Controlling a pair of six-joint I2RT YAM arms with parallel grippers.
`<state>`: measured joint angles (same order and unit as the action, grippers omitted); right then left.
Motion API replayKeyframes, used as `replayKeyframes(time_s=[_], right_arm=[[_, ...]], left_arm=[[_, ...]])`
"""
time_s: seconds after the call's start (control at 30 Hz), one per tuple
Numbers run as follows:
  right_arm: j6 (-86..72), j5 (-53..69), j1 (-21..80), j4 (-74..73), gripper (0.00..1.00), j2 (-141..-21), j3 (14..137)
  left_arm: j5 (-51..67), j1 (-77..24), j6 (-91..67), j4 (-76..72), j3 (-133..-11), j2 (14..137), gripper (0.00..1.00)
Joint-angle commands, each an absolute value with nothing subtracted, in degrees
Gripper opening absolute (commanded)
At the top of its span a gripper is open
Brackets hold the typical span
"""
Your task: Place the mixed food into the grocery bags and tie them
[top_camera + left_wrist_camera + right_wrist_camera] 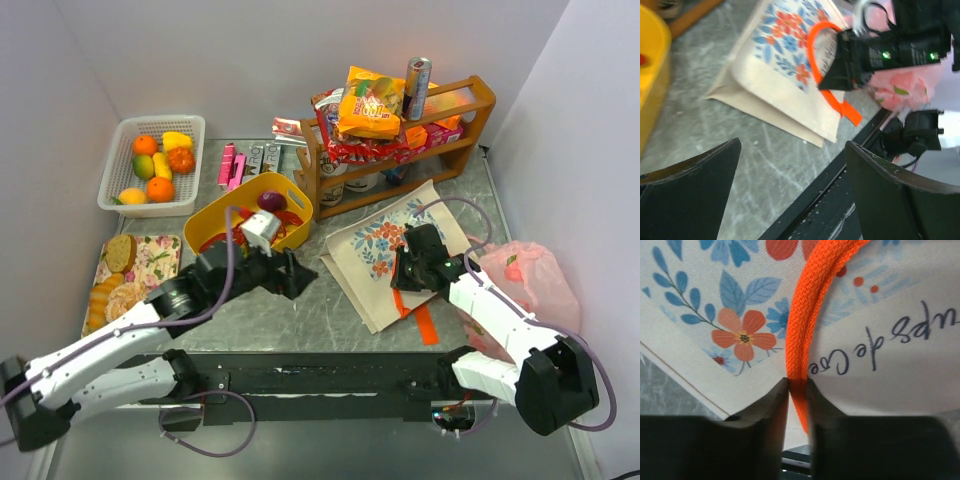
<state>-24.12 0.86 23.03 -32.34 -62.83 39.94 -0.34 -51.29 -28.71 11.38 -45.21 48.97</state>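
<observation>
The right gripper [797, 385] is seen pinched onto the orange handle [805, 325] of the floral canvas tote [375, 245], which is laid flat on the table [300, 330]. The left gripper [792, 145] is held spread wide above the table, just left of the tote. The pink plastic bag [530, 275] is slumped beside the tote's right edge. Farther back, what appears to be a purple vegetable [269, 201] is lodged in the yellow tub [225, 215]. The orange crisp bag [370, 103] and slim can [417, 87] are perched on the wooden rack [470, 100].

Tote [900, 300]: cream canvas, matt, finely woven.
Tote handle [807, 315], pinched in right gripper [797, 386]: orange webbing, coarse ribbed weave.
Right gripper's fingers [760, 415]: black plastic, matt.
Pink bag [535, 275], beside right gripper: thin translucent plastic, crinkled.
Tabletop [700, 130], under left gripper [792, 145]: grey marbled, smooth.
</observation>
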Motion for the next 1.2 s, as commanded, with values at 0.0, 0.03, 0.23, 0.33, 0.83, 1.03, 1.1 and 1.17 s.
replayKeyframes(time_s=[0.0,0.03,0.23,0.33,0.83,1.03,1.1,1.17], right_arm=[[-21.80,-0.97,23.38,-30.58,0.07,-61.53,41.65],[-20.75,-1.58,23.47,-31.98,0.01,-60.83,43.31],[-17.76,-2.64,23.47,-38.84,0.00,-51.26,53.85],[-17.58,-1.58,23.55,-39.99,0.00,-47.56,58.78],[-17.40,-0.70,23.47,-38.23,0.00,-48.78,63.81],[-16.96,-2.02,23.47,-38.67,0.00,-49.31,65.39],[-16.70,-2.55,23.38,-39.28,0.00,-49.31,66.26],[-16.52,-3.34,23.47,-39.81,0.00,-49.31,66.88]], left_arm=[[-7.90,-59.22,-28.57,2.47,-47.63,55.97,0.93],[-8.69,-61.85,-27.96,2.03,-48.94,59.03,0.93],[-2.57,-64.16,-29.18,-6.66,-51.15,65.47,0.95],[-1.23,-65.29,-28.31,-10.28,-53.77,69.32,0.96],[-8.26,-69.17,-19.78,-8.44,-72.68,91.05,0.99],[-13.44,-69.70,-18.28,-8.79,-73.39,95.27,0.99],[-13.62,-69.70,-17.76,-8.88,-74.26,97.02,0.98],[-15.46,-69.70,-17.58,-8.18,-75.58,98.52,0.96]])
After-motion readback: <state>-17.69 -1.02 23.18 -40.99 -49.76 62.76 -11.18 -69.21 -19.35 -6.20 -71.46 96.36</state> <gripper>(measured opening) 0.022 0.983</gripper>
